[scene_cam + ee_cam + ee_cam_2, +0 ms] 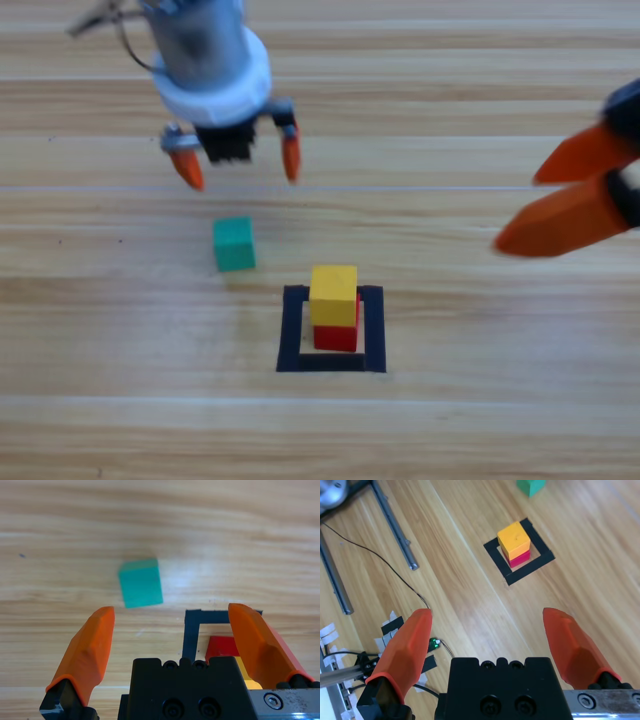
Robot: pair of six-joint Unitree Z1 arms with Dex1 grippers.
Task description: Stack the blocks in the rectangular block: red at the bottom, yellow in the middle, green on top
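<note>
Left gripper [238, 162] fingers wide, empty, above green [234, 244]; right gripper [560, 205] open, empty.

Three cubes were counted on the wooden table [100, 330]: one red cube [336, 336], one yellow cube [333, 295] and one green cube [233, 243]. One rectangular block [290, 330] of black tape was there; two of the cubes stood inside it, yellow on red, and the green one lay outside it, near its upper left corner. Two grippers showed, the left gripper [238, 167] and the right gripper [545, 205], each with two orange jaws spread apart, four jaws altogether.
</note>
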